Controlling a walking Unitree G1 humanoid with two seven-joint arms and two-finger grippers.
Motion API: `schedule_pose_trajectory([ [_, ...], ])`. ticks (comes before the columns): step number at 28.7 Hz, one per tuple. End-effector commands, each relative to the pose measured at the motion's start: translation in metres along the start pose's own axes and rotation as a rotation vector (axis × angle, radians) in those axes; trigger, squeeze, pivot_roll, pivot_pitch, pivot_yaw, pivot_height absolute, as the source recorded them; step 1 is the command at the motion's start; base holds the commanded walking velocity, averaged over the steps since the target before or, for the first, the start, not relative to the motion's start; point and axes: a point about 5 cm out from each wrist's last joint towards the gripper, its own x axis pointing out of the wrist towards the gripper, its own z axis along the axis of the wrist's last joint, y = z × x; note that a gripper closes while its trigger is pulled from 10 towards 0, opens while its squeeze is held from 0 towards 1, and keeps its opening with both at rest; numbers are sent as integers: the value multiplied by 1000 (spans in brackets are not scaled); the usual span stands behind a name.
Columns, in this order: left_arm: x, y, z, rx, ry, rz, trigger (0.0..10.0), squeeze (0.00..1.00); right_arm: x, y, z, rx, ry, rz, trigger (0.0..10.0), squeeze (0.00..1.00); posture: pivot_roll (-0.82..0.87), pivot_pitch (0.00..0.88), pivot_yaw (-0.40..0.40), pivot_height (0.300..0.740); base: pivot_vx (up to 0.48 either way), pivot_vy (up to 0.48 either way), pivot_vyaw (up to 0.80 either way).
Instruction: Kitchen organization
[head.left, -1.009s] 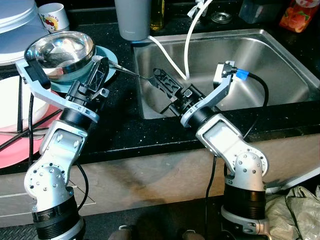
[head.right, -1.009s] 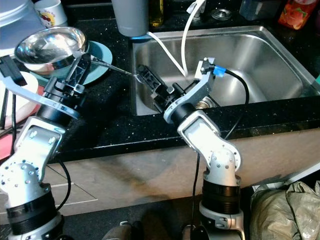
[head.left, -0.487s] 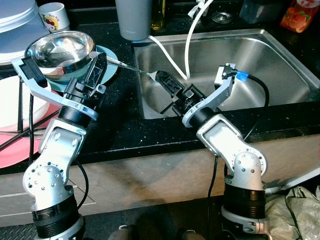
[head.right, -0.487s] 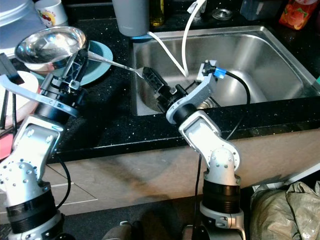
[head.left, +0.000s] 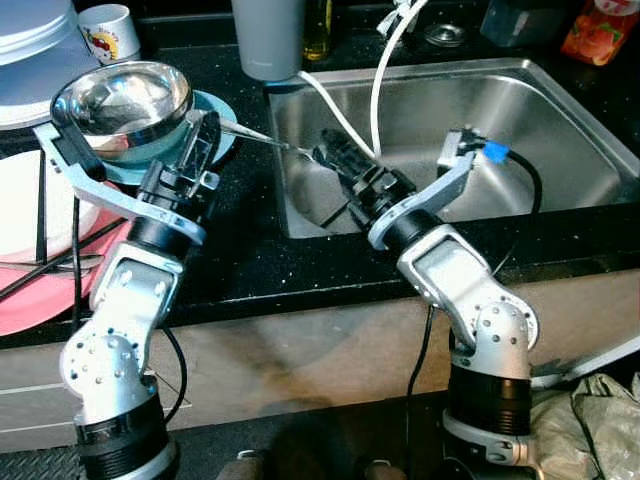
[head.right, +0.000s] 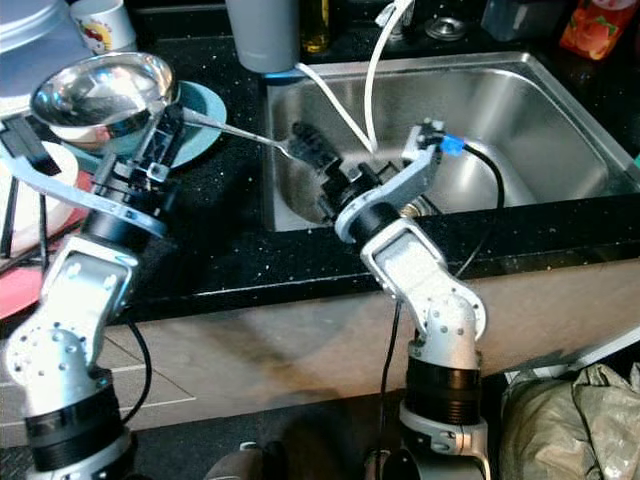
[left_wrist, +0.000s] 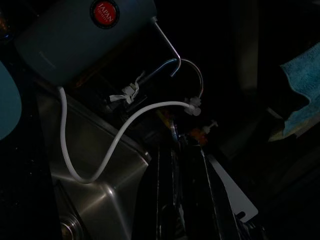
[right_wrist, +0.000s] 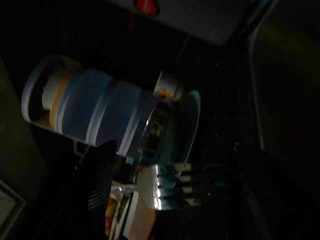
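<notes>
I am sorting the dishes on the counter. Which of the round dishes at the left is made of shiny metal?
The steel bowl. It sits on the teal plate, beside the left gripper; the plates nearer the counter edge are white and pink.

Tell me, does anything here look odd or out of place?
One thing: a fork hangs in mid-air over the sink's left edge, bridging both grippers. The left gripper grips its handle and the right gripper is at its tines. A white hose also dangles loosely into the sink.

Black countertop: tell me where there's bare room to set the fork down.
Free: the black countertop strip in front, between the steel sink and the pink tray. Crowded: the left side, with the steel bowl on the teal plate and white plates.
</notes>
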Motion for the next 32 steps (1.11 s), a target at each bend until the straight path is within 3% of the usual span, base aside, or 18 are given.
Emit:
schedule_pose_trajectory([
  [1,-3,0,-4,-6,-3,17,0,0,12,18,-23,253,-3,90,10000,0,22,181,21,740,0,0,0],
  [14,-2,2,-10,2,-6,36,0,0,14,18,-20,276,31,92,10000,0,21,184,19,740,0,0,0],
  [15,-2,2,-10,2,-7,37,0,0,15,18,-21,279,33,92,9412,0,21,184,19,740,0,0,0],
  [16,-1,2,-11,1,-12,39,0,0,15,18,-22,281,39,89,4157,0,21,185,20,740,0,0,0],
  [19,0,2,-9,-4,-26,40,0,0,15,16,-22,248,47,74,3961,0,20,184,20,740,0,0,0],
  [20,0,2,-9,-4,-26,40,0,0,15,16,-22,248,47,74,3961,0,20,184,20,740,0,0,0],
  [21,4,-1,-5,-2,-50,31,0,0,15,9,-21,181,37,23,10000,0,22,186,19,740,0,0,0],
  [22,6,-1,-2,3,-60,25,0,0,14,5,-19,120,24,-13,10000,0,22,186,18,740,0,0,0],
  [23,6,-1,-2,3,-60,25,0,0,14,5,-19,120,24,-13,10000,0,22,186,18,740,0,0,0],
  [25,11,-2,3,1,-87,16,0,0,14,-6,-14,-13,4,-85,10000,0,21,187,18,740,0,0,0],
  [32,15,-2,-1,-11,-91,11,0,0,16,-5,-14,60,-7,-76,10000,0,19,188,19,740,0,0,0],
])
